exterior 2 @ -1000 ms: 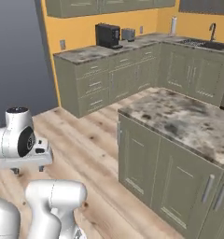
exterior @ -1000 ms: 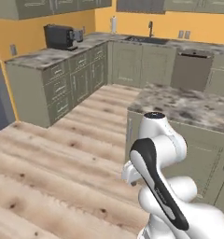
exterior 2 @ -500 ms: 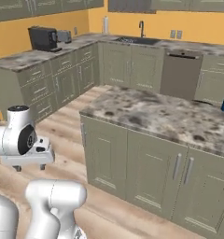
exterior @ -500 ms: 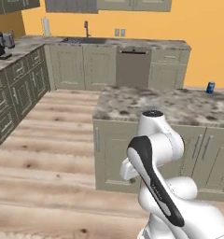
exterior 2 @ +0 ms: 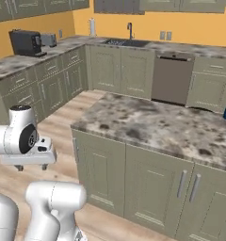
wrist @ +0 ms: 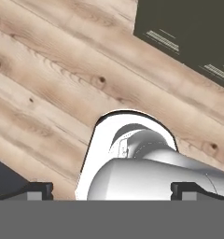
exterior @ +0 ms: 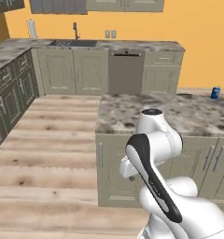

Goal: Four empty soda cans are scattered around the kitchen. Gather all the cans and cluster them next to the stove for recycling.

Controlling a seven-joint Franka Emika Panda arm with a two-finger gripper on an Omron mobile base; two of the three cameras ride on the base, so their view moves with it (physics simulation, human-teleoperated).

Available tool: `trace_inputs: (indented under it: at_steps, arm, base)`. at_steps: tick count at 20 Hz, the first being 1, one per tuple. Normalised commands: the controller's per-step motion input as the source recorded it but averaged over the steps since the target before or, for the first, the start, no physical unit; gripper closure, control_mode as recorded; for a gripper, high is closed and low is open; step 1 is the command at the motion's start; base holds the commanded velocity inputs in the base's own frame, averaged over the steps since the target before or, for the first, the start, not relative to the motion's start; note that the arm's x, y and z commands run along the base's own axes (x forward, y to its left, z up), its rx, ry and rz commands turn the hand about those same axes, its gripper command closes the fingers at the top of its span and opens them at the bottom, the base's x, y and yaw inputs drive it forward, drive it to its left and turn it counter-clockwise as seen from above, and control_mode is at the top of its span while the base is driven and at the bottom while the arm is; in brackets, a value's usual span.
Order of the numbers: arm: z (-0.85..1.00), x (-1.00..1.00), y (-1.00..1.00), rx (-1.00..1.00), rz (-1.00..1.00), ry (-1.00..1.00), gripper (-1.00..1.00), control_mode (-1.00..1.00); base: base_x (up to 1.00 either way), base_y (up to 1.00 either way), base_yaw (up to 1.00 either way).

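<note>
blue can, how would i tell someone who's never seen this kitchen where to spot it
Find the stone-topped island that stands in the middle of the wood floor, facing the steel dishwasher. Follow its top to the far right end, toward the orange wall. The blue can stands upright there, the one small bright thing on that mottled grey-brown surface.

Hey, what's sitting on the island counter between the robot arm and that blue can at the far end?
Just a small dark flat object, close to the left of the can: in the left base view the island counter is otherwise bare mottled stone from the arm across to the blue can.
</note>
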Motion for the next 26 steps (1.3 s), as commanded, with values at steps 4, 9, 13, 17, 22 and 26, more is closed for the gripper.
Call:
trace_inputs:
  at_steps: [4,9,13,17,22,26]
  arm:
    - [0.0,0.0,0.0,0.0,0.0,0.0,-1.0,1.0]
    - [0.0,0.0,0.0,0.0,0.0,0.0,-1.0,1.0]
    - [0.0,0.0,0.0,0.0,0.0,0.0,-1.0,1.0]
    - [0.0,0.0,0.0,0.0,0.0,0.0,-1.0,1.0]
    - [0.0,0.0,0.0,0.0,0.0,0.0,-1.0,1.0]
    - [0.0,0.0,0.0,0.0,0.0,0.0,-1.0,1.0]
  base:
    - [0.67,0.3,-0.22]
    - [0.61,0.29,-0.35]
    - [0.5,0.45,-0.18]
    - [0.28,0.64,0.0]
    - [0.03,0.67,0.0]
    - [0.1,0.62,-0.03]
